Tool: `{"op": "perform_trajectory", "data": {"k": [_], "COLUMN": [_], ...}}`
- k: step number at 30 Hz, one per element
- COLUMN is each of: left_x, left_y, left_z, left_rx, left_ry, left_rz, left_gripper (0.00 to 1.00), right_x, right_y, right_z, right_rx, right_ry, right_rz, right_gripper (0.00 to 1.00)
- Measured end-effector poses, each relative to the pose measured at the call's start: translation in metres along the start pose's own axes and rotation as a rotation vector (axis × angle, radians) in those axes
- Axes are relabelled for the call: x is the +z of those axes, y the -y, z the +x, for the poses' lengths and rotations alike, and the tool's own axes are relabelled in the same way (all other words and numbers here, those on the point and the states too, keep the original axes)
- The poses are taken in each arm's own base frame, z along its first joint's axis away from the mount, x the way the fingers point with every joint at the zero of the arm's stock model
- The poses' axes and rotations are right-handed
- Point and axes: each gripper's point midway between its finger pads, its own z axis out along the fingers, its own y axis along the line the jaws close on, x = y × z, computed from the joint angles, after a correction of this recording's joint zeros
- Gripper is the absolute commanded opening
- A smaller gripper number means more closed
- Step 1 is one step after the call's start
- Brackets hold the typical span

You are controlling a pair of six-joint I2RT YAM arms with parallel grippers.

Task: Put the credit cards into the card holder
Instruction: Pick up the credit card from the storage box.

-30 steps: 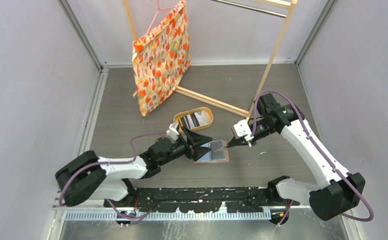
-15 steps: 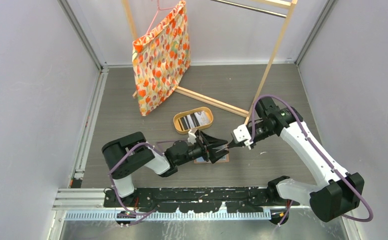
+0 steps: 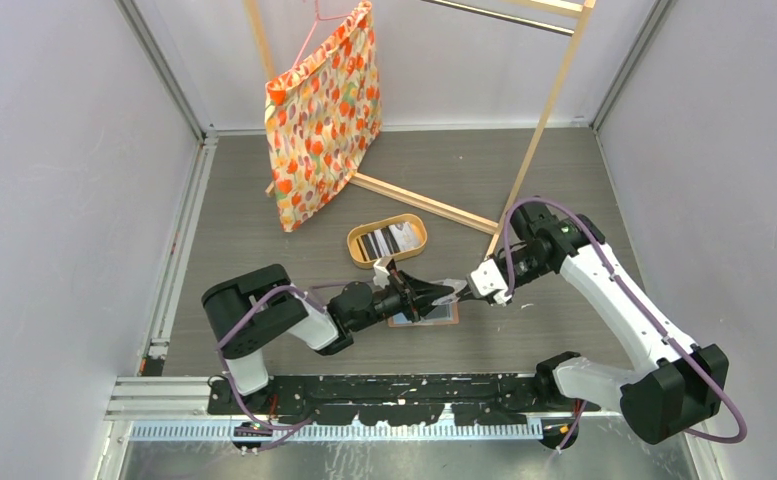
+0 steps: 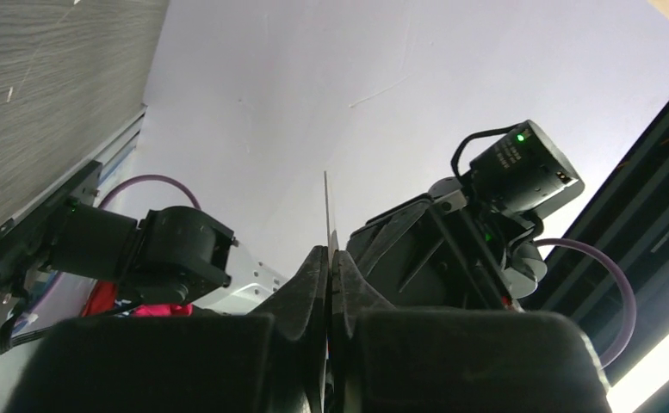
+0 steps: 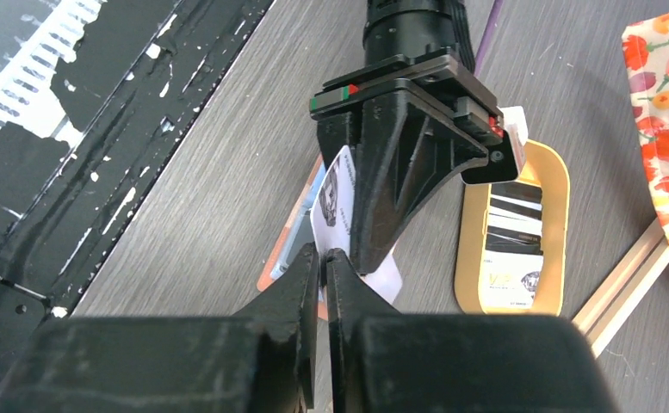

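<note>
A white credit card (image 3: 448,290) hangs in the air between my two grippers, just above the card holder (image 3: 426,316). The holder lies open and flat, showing its salmon rim (image 5: 289,234). My left gripper (image 3: 434,293) is shut on the card, which the left wrist view shows edge-on (image 4: 325,211) between the jaws (image 4: 329,254). My right gripper (image 5: 323,255) is shut on the card's (image 5: 335,202) near edge, facing the left gripper (image 5: 372,258). More credit cards (image 3: 389,240) lie in the oval wooden tray (image 5: 559,215).
A flowered cloth bag (image 3: 324,110) hangs from a wooden rack (image 3: 544,120) at the back. The rack's foot bar (image 3: 424,205) runs just behind the tray. Grey walls stand on both sides, and a black rail (image 3: 384,390) runs along the near edge.
My left arm reached in from the left and its jaws closed on the white card held by the right gripper. The right gripper barely moved.
</note>
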Motion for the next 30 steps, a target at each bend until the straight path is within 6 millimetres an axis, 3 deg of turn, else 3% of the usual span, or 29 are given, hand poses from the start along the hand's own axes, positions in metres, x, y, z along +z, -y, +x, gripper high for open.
{"op": "perform_trajectory", "data": {"k": [6, 8, 11, 15, 19, 24, 26, 30], "left_x": [0.000, -0.001, -0.007, -0.024, -0.041, -0.050, -0.052, -0.056], "left_y": [0.005, 0.004, 0.001, 0.003, 0.008, 0.004, -0.001, 0.005], "left_z": [0.001, 0.000, -0.009, -0.032, -0.051, -0.046, -0.044, -0.040], "left_rx": [-0.004, 0.008, 0.056, 0.190, 0.394, 0.698, 0.823, 1.081], "left_ry": [-0.001, 0.002, 0.023, 0.090, 0.144, 0.091, 0.056, 0.016], "left_rz": [0.019, 0.020, 0.014, 0.020, 0.030, 0.003, -0.037, -0.101], "left_gripper": [0.01, 0.01, 0.01, 0.01, 0.00, 0.01, 0.01, 0.01], "right_x": [0.002, 0.002, 0.001, -0.003, -0.013, -0.019, -0.019, -0.011], "right_y": [-0.011, -0.014, -0.021, -0.029, -0.023, -0.011, -0.003, 0.008], "right_z": [0.000, -0.001, -0.002, -0.005, -0.009, -0.003, 0.003, 0.020], "right_rx": [-0.011, -0.021, -0.021, 0.051, 0.208, 0.435, 0.535, 0.780], "right_ry": [0.010, 0.014, 0.019, 0.013, -0.022, -0.073, -0.089, -0.095], "right_rz": [-0.032, -0.044, -0.063, -0.067, -0.019, 0.074, 0.121, 0.184], "right_gripper": [0.75, 0.87, 0.93, 0.93, 0.93, 0.87, 0.73, 0.32]}}
